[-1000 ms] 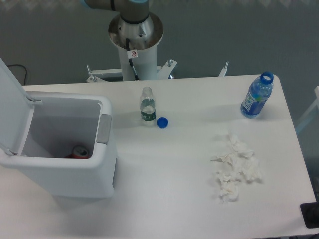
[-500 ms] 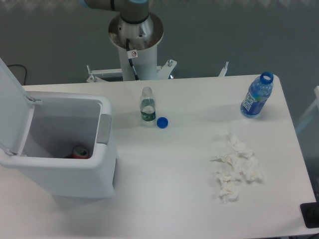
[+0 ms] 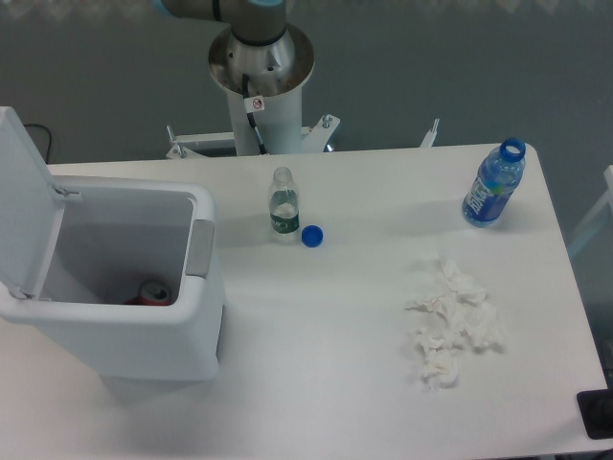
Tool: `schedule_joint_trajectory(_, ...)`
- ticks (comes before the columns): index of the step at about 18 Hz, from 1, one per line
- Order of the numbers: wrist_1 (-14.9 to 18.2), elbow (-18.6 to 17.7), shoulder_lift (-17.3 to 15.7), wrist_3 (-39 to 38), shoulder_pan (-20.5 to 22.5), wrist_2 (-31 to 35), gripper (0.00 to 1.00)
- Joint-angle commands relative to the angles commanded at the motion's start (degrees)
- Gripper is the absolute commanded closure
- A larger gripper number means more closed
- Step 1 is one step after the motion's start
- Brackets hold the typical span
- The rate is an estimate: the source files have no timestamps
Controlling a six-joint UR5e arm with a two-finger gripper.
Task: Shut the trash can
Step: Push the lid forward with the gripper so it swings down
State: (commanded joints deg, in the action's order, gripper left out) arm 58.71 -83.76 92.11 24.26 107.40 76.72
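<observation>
A small clear bottle [image 3: 283,204] with no cap stands upright in the upper middle of the frame, and a blue cap [image 3: 311,235] lies on the table just to its lower right, close to it but not touching. A blue-tinted water bottle [image 3: 494,184], closed with a blue cap, stands near the upper right corner of the white table [image 3: 335,383]. A loose heap of crumpled white tissues [image 3: 450,321] is spread over the right part of the tabletop, well apart from both bottles. At the lower right corner, a dark object [image 3: 599,414] is cut off by the frame edge.

The trash can [image 3: 124,287] sits at the left side of the frame, its body reaching close to the table's left and front edges. Its lid [image 3: 24,201] stands raised on the far left, hinged along the left rim and leaning slightly away from the opening. The grey latch [image 3: 200,248] faces right, toward the clear bottle. Inside, at the bottom, a red can [image 3: 153,292] is partly visible.

Only the robot's base column [image 3: 261,77] shows, at the top centre behind the table; the gripper is out of the frame, so its opening cannot be judged, nor its position relative to the bin.

The widest bare stretch of tabletop runs across the middle and lower centre, between the bin and the tissues.
</observation>
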Motion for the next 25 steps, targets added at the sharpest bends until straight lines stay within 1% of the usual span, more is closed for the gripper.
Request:
schedule_joint_trajectory(3, 0.0, 0.0, 0.0, 0.0, 0.7, 1.58, 0.0)
schedule_joint_trajectory(8, 0.0, -0.26, 0.17, -0.09, 1.76, 6.76, 0.0)
schedule_joint_trajectory(17, 0.0, -0.62, 0.26, -0.09, 6.59, 7.3, 0.0)
schedule_joint_trajectory(22, 0.0, -0.7, 0.44, -0.44, 7.83, 10.19, 0.0)
schedule_joint_trajectory(25, 0.0, -1.84, 0.26, -0.26, 8.09, 10.64, 0.0)
